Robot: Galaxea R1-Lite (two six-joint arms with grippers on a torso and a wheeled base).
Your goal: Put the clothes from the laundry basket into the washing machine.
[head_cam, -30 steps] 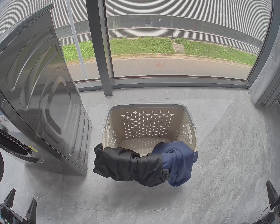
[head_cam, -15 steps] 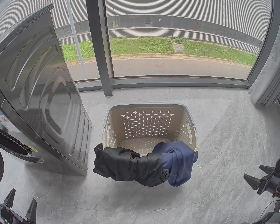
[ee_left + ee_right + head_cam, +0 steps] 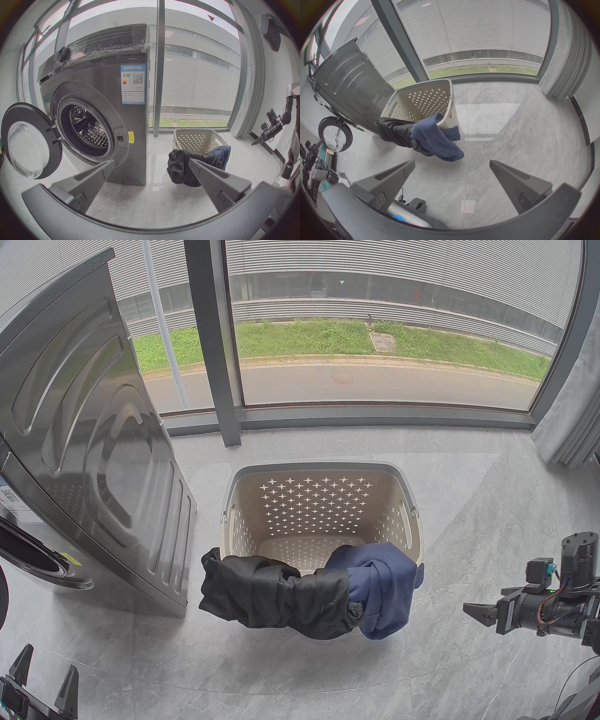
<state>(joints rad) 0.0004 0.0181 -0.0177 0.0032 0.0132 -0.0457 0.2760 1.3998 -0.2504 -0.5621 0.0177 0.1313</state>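
Bright, even daylight through the window (image 3: 387, 352) ahead of the right gripper (image 3: 451, 161); soft sheen on the floor (image 3: 475, 502) below it; wrist views bend strongly, corners dark.

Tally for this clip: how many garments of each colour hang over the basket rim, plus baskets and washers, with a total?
Black garment: 1
Blue garment: 1
Basket: 1
Washer: 1
Total: 4
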